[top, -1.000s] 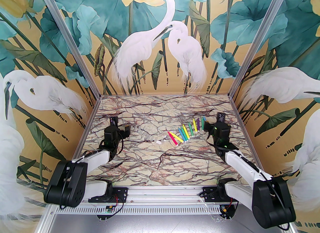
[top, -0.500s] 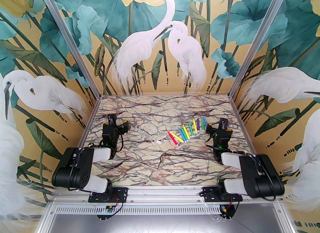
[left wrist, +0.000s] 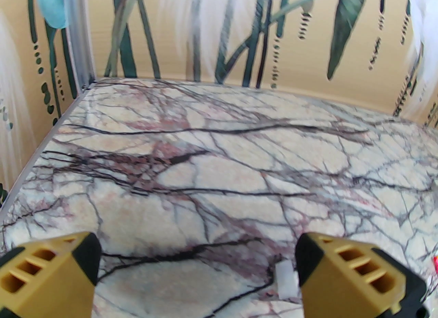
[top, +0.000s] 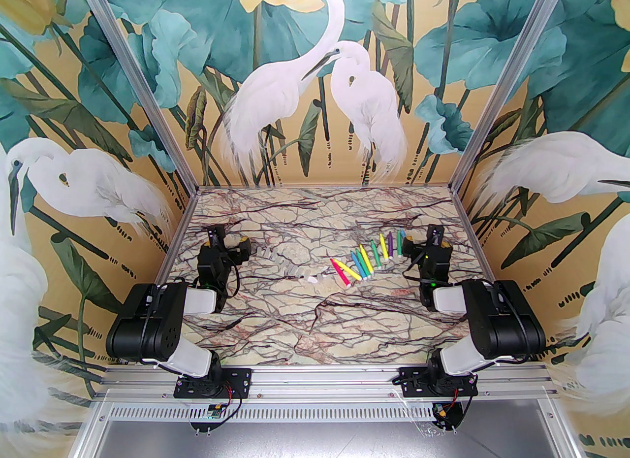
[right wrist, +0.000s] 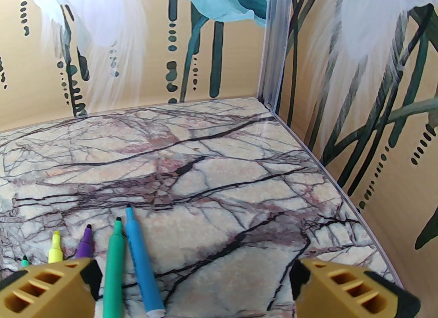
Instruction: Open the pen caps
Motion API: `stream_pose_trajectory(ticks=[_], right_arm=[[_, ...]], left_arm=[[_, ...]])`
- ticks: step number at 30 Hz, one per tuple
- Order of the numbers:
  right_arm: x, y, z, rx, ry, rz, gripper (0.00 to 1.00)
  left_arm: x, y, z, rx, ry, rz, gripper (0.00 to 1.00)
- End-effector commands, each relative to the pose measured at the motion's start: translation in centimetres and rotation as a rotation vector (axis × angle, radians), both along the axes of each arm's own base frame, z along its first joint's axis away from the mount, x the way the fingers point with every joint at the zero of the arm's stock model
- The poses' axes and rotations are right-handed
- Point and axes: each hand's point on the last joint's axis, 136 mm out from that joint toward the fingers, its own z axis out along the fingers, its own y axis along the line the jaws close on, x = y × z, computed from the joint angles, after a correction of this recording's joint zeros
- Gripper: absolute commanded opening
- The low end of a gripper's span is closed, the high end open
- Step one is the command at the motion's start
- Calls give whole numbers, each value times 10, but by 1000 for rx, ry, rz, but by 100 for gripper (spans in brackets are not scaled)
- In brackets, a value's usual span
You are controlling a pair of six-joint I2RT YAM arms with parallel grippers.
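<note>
Three heron-mural walls (top: pixel 315 77) around marble-veined tabletop (top: pixel 315 318)

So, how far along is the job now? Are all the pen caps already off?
Done, it seems: the blue pen and the green pen show bare tips, and the clear caps lie in their own row to the left of the pens. In hand: nothing; the left fingers and right fingers are open and empty. Left: probably nothing, though from above the other tips are too small to check.
</note>
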Motion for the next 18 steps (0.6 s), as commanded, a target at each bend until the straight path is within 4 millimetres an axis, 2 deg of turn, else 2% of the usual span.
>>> stream_pose_trajectory(ticks=[1,18], right_arm=[[4,4,6,17,-15,19,99],[5,6,6,20,-14,33,99]], left_arm=[[3,-3,-2,-26,9,-19,100],[3,-3,-1,-24,7,-18,100]])
